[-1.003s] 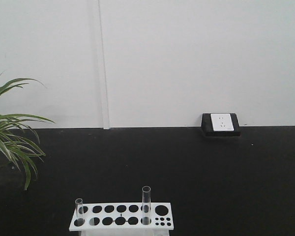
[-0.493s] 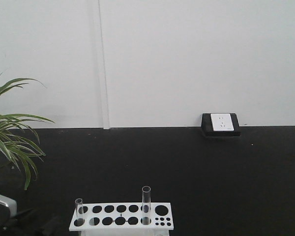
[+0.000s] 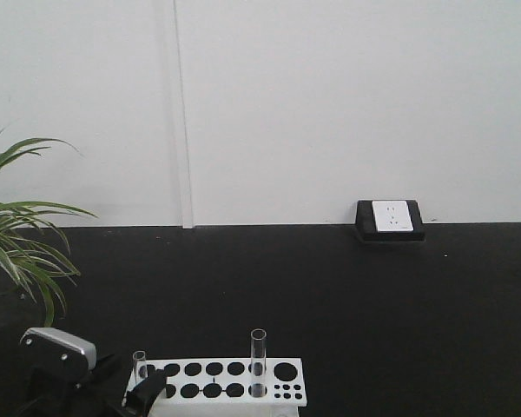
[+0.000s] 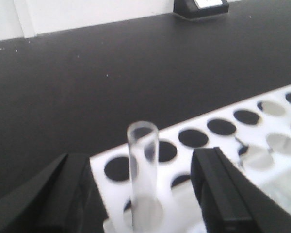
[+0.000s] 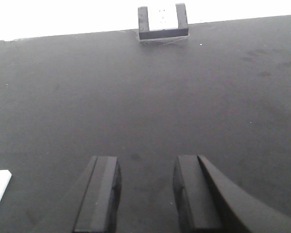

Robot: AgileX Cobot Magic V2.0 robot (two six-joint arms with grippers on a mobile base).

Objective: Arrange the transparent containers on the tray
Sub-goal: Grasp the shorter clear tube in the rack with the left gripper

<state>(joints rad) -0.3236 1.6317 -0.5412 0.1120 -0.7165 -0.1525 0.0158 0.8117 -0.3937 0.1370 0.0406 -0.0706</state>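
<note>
The fingers (image 4: 218, 189) of the left gripper (image 4: 141, 158) stand wide apart and hold nothing, one on each side of the short tube (image 4: 141, 177). The tube sits between them, about midway in the wrist view, and neither pad looks to touch the glass. It stands upright in an end hole of the rack (image 3: 204, 380), its long axis vertical and its open rim up, so the fingers flank it across its width. A squeeze would likely meet the glass squarely, and the lift would have to go straight up along that axis to clear the hole.

The tall tube (image 3: 258, 356) stands upright further along the rack, well apart from this gripper. The right gripper (image 5: 145, 189) is parted too, empty, over the bare black table (image 5: 150, 97), with only a rack corner at its view's edge. The left arm is clearly the nearer one. The tray is the white rack.
</note>
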